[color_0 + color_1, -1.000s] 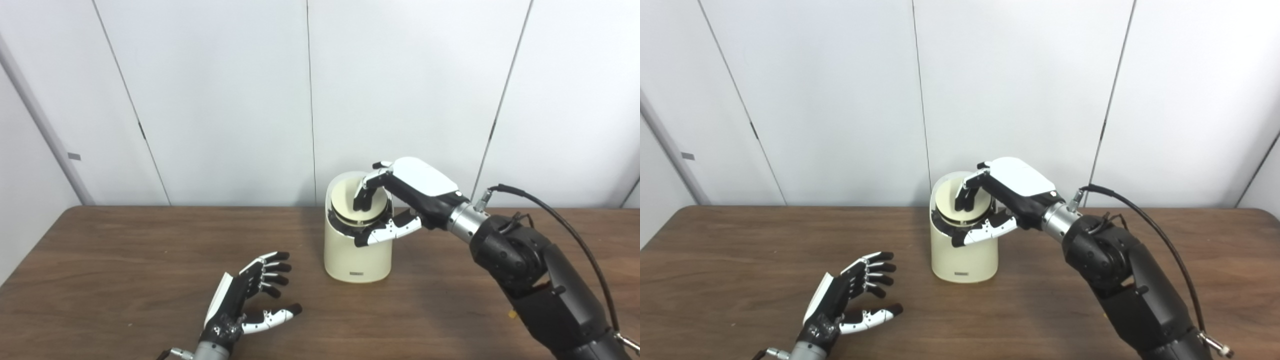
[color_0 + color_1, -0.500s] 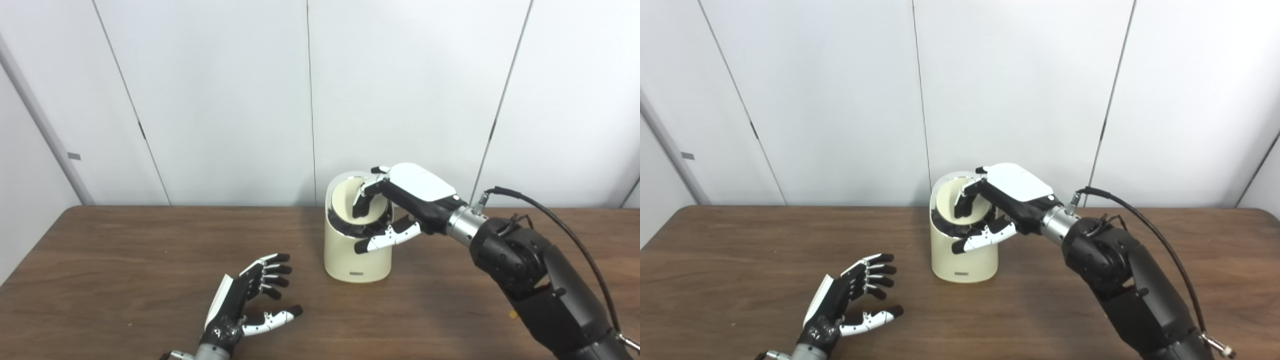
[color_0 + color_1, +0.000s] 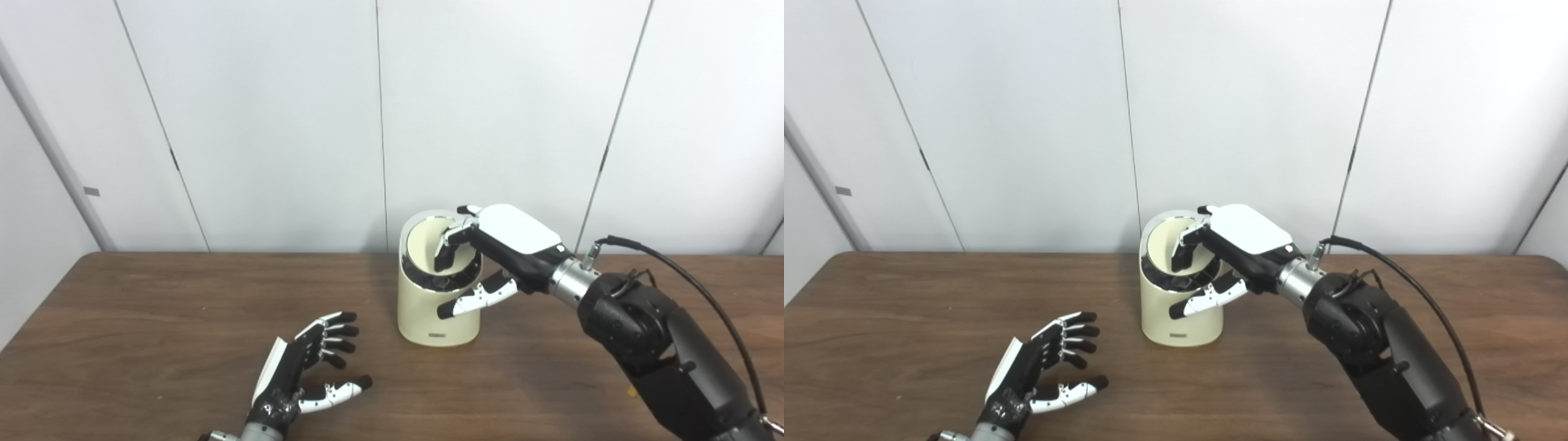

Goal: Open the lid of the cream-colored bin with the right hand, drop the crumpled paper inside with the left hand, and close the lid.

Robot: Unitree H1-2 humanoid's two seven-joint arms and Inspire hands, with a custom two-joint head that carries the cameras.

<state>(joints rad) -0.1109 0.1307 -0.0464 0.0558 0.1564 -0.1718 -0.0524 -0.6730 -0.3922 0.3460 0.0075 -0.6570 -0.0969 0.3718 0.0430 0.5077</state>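
Cream bin (image 3: pixel 436 312) upright near the back middle of the brown bench (image 3: pixel 153 318), before white wall panels (image 3: pixel 275 122). Round lid (image 3: pixel 429 251) tipped on edge inside the bin's top, pale face turned forward and left, dark ring of the opening showing below it. Right hand (image 3: pixel 490 251) over the bin from the right side, white back uppermost, dark fingers (image 3: pixel 444 257) curled down against the tilted lid, thumb (image 3: pixel 474 298) stretched out in front of the bin wall just below the rim. Cannot tell whether the thumb touches the wall; nothing gripped, fingers only pressing. Black forearm (image 3: pixel 649 343) running down to the lower right corner, black cable (image 3: pixel 692 282) looping off the wrist. Left hand (image 3: pixel 306 367) low at front left, well apart from the bin, palm turned right, fingers (image 3: pixel 334 334) spread and lightly bent, thumb apart below them, holding nothing. Hovering above the bench. Crumpled paper nowhere visible on the bench; bin interior too dark to read.
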